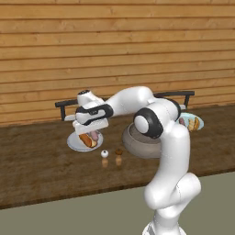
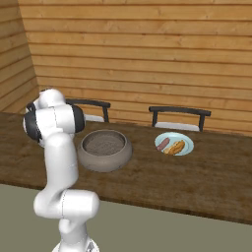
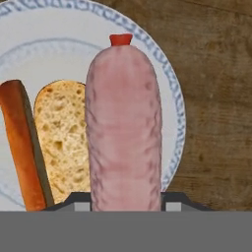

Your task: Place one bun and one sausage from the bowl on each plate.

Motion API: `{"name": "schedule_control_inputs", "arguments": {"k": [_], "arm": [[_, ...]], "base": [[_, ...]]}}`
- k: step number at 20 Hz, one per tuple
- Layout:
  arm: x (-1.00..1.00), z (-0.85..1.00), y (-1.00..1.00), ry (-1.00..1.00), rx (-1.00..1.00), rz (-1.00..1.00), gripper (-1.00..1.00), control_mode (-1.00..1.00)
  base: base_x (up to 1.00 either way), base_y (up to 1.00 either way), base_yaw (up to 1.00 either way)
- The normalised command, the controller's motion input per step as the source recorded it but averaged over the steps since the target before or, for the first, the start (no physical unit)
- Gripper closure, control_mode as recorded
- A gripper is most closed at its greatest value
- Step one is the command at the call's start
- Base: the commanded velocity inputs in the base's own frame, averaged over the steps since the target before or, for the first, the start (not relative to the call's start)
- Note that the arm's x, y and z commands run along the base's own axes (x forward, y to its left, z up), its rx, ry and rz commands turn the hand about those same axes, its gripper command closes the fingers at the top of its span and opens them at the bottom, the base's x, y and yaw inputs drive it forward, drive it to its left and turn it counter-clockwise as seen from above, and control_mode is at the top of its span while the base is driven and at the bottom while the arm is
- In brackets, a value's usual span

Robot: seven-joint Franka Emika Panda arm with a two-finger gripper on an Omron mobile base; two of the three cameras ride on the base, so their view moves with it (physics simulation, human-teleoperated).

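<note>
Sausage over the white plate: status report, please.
Gripper shut on sausage, above white plate. Bun already there. Bowl looks emptied. Nothing in the way.

Pink sausage (image 3: pixel 123 128) over white plate (image 3: pixel 172 98), beside bun (image 3: pixel 61 138), grey bowl (image 2: pixel 104 150) empty.

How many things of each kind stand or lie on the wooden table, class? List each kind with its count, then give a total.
Plates: 2, pale grey-white and blue-green
Bowl: 1
Sausages: 2, and
Buns: 2, and
Shakers: 2, white and brown
Total: 9
</note>
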Motion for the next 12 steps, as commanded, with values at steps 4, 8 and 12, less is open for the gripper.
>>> {"name": "schedule_control_inputs", "arguments": {"k": [4,8,12], "arm": [[0.00,-0.10,0.00,0.00,0.00,0.06,-1.00,-1.00],[0.00,0.00,-0.11,0.00,0.00,0.04,-1.00,-1.00],[0.00,0.00,-0.03,0.00,0.00,0.01,-1.00,-1.00]], "base": [[0.00,0.00,0.00],[0.00,0.00,0.00],[0.00,0.00,0.00]]}}
